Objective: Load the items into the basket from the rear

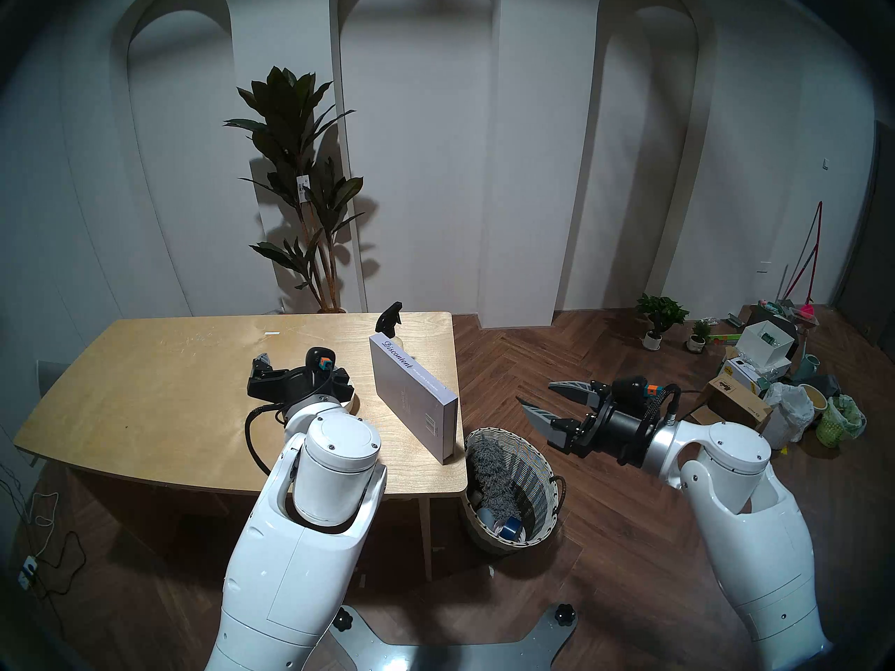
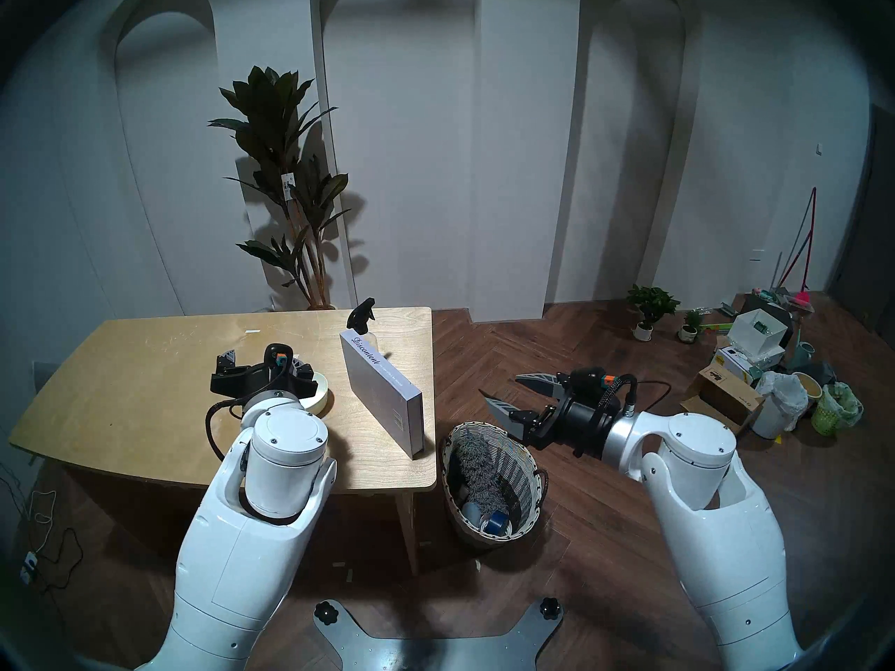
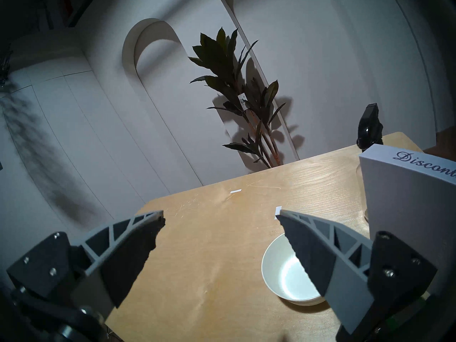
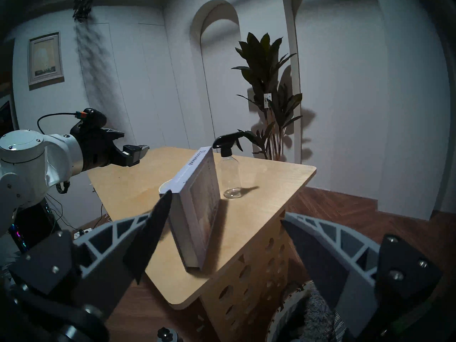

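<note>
Now | box (image 1: 409, 394) on edge, long axis running rear-to-front | spray bottle (image 4: 230, 172) seemingly upright | both jaws gaping, empty

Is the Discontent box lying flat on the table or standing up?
Standing on its long edge. The Discontent box shows its narrow printed spine on top and its broad face vertical on the table; the right wrist view agrees.

pale lavender box (image 1: 411, 389), cream-white bowl (image 3: 283, 267), white-and-beige woven basket (image 1: 535, 466), black-headed clear spray bottle (image 4: 230, 171)

Matt wood table (image 1: 169, 389), glossy bowl (image 3: 283, 272), wicker basket (image 1: 542, 466).
</note>
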`<action>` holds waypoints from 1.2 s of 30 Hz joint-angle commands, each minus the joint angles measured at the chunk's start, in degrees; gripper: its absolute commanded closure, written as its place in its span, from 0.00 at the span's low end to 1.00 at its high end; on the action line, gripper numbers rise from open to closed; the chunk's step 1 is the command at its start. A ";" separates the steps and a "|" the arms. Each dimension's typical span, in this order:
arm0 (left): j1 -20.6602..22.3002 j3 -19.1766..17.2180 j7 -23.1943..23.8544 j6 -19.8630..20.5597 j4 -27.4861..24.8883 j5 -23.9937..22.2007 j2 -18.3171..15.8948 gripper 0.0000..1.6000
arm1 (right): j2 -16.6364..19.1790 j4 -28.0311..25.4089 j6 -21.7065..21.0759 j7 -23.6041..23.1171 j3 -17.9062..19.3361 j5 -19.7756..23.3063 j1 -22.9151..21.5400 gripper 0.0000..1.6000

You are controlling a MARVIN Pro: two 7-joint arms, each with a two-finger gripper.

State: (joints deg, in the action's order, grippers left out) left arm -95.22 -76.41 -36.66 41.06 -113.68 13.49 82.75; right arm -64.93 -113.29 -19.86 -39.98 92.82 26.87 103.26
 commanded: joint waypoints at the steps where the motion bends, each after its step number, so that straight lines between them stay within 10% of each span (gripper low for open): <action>1: -2.37 -0.48 -0.98 -1.02 -3.40 0.23 -0.25 0.00 | -4.22 -4.30 3.69 2.37 -2.85 -0.95 1.87 0.00; 15: -6.06 -1.53 -1.73 -2.30 -6.34 0.01 -1.06 0.00 | -10.92 -2.31 12.75 10.42 -11.87 -7.70 1.20 0.00; 36: -8.31 -4.48 -3.84 -7.95 -8.17 -1.54 0.00 0.00 | -16.62 14.83 22.87 15.68 -18.83 -13.08 -9.54 0.00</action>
State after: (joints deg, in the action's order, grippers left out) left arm -103.79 -80.46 -39.92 35.25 -120.34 12.29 82.28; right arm -79.30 -102.23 -1.90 -24.00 74.85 14.39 98.10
